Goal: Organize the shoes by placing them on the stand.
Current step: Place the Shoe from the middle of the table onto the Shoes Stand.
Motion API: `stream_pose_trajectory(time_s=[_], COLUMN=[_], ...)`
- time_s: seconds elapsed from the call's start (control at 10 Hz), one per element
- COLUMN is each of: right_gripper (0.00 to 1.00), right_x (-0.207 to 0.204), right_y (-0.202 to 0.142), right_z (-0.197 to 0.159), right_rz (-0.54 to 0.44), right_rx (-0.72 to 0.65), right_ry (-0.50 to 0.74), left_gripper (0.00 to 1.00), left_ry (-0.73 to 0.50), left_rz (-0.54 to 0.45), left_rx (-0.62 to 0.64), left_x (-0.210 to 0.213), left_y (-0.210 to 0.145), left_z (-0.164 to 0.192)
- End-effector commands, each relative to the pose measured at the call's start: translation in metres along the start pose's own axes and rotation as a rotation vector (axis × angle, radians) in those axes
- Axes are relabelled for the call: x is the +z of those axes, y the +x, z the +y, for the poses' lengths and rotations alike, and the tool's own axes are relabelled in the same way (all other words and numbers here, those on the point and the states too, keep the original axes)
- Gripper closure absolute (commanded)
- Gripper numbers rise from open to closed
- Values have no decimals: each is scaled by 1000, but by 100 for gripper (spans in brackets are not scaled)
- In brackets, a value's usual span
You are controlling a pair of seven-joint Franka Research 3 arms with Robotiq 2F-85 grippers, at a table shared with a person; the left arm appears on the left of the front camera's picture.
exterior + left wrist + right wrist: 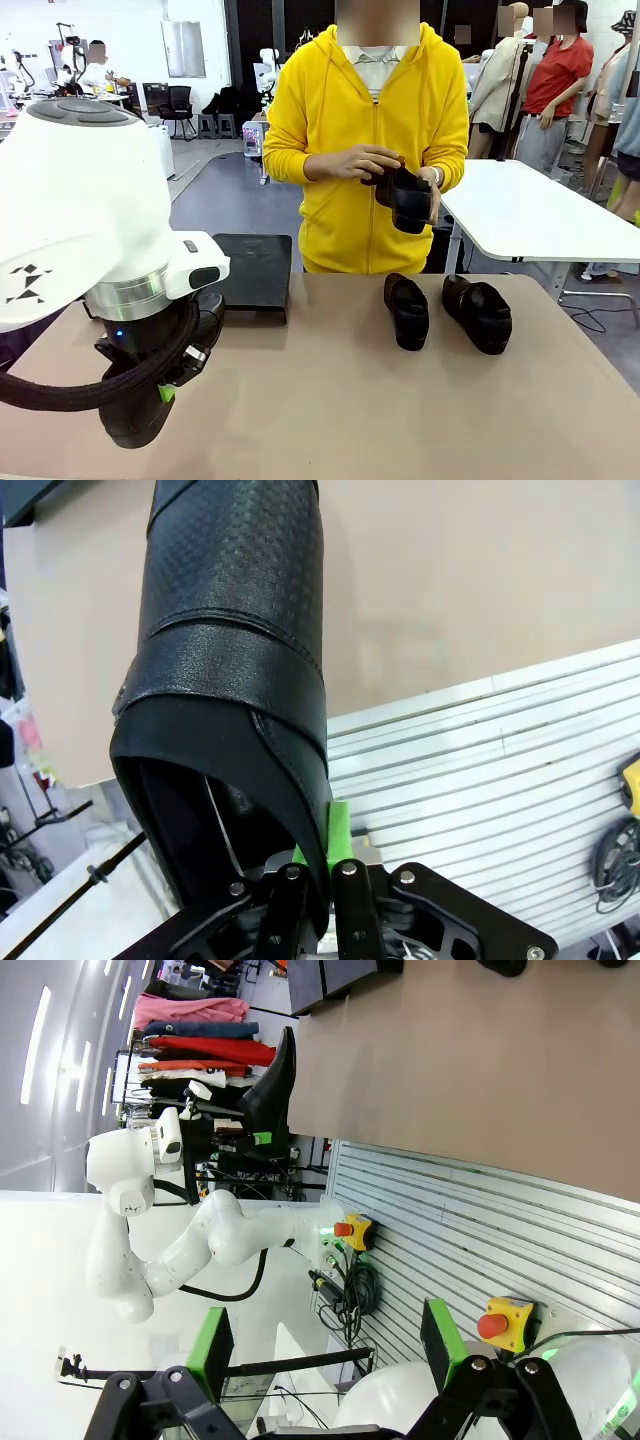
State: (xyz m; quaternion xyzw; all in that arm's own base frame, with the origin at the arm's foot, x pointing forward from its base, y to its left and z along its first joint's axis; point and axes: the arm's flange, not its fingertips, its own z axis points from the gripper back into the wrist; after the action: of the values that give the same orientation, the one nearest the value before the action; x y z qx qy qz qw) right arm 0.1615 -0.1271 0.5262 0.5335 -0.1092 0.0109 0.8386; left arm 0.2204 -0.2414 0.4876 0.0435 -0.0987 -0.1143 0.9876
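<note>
Tan counter before you, your left end effector clamped on one shoe, right end effector spread apart, two shoes lying right of the stand, fourth shoe in the person's hands.

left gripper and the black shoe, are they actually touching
Touching. The left wrist view shows the left gripper shut on the back rim of the shoe, with a green pad pressed flat against the leather.
</note>
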Motion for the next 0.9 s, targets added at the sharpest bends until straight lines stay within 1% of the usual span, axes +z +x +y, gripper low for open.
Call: stream_pose_trajectory(time_s=[0.0,0.1,0.2,0.3,0.4,0.5,0.6,0.7,0.8], right_gripper=[0,0,0,0,0,0,0,0,0], right_x=[3,3,3,3,3,3,3,3,3], right_y=[1,1,1,1,1,1,1,1,1], right_z=[3,3,3,3,3,3,3,3,3], right_rz=[-11,-11,-11,-11,-11,-11,-11,-11,-11], right_rx=[28,28,28,28,28,28,28,28,28], right_ry=[22,22,22,22,22,22,22,22,22], left_gripper=[100,100,100,100,100,100,100,100,100], left_ry=[-51,-99,-72,15,84,95,137,106,138], left_rz=[-105,-284,-435,-481,-517,-526,-497,-482,-469], left_rx=[100,179,182,205,215,156,119,67,56], left_x=[12,15,1,-20,-32,-42,-52,-59,-67], left_y=[10,25,37,43,44,45,46,44,41], left_z=[33,69,98,131,159,180,193,203,215])
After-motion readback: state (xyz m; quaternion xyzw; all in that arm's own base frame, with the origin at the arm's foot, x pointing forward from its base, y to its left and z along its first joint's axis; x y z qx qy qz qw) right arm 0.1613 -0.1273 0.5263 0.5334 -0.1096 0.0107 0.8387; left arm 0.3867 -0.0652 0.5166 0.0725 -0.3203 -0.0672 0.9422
